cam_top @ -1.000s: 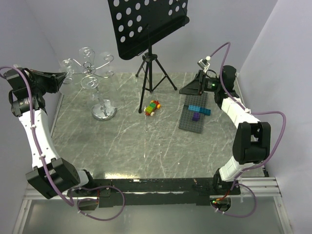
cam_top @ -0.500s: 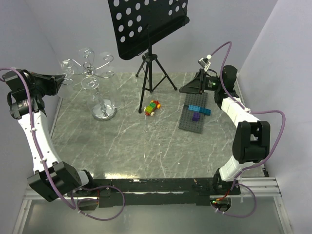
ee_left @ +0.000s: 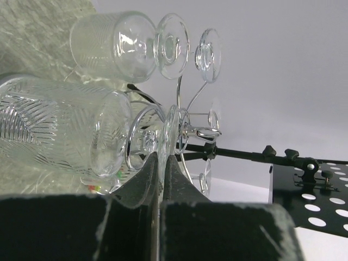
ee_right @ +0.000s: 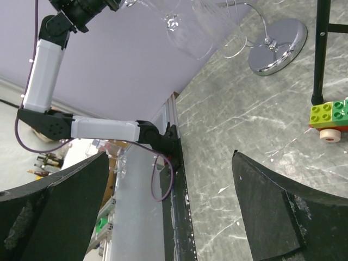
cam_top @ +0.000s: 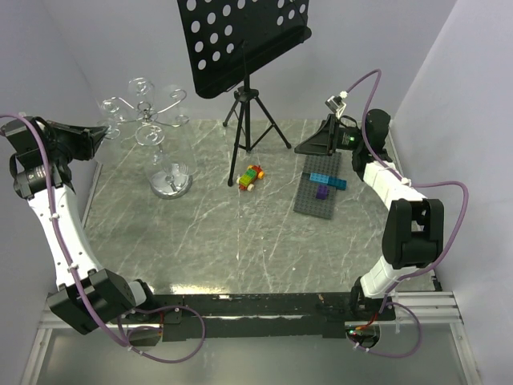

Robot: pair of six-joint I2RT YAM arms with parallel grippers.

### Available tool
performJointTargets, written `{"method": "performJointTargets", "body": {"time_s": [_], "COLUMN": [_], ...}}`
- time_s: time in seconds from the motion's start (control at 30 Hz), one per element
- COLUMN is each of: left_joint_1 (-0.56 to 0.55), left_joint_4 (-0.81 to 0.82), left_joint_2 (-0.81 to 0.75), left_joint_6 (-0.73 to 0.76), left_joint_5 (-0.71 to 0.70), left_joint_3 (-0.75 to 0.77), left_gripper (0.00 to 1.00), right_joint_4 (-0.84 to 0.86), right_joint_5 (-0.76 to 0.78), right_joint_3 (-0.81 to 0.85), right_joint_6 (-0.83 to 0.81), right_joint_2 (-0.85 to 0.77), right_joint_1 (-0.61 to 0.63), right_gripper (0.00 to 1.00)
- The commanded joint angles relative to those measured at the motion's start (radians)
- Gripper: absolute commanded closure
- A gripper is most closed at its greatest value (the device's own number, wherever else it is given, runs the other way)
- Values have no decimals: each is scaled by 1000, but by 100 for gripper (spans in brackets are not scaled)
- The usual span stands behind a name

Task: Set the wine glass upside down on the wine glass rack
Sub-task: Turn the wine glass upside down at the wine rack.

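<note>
View from above, rack (cam_top: pixel 157 152) at far left of table (cam_top: pixel 240 241), wine glass (cam_top: pixel 110 112) hanging upside down on its left hook, left gripper (cam_top: pixel 98 136) just beside it, left wrist view, jaws closed tight at the glass's foot, right wrist view, right gripper (ee_right: pixel 169 157) spread wide, empty.

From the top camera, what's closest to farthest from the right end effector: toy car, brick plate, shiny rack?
1. Grey brick plate, right side, next to the right end effector.
2. Toy car, mid-table.
3. Wine glass rack, far left.
</note>
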Motion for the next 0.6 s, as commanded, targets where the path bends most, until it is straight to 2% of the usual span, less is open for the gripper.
{"method": "performJointTargets", "body": {"time_s": [0.0,0.17,0.57], "left_joint_1": [4,4,4], "left_joint_4": [35,66,115], "left_joint_2": [-40,-36,-7], "left_joint_6": [-13,-25,-28], "left_joint_5": [88,156,173], "left_joint_3": [48,10,-18], "left_gripper": [99,99,99], "right_joint_4": [71,101,127], "right_joint_5": [-16,-17,-19], "right_joint_3": [-9,-15,-16], "right_joint_6": [8,33,53], "right_joint_2": [-3,0,0], "right_joint_1": [-8,-9,-9], "right_gripper": [0,0,0]}}
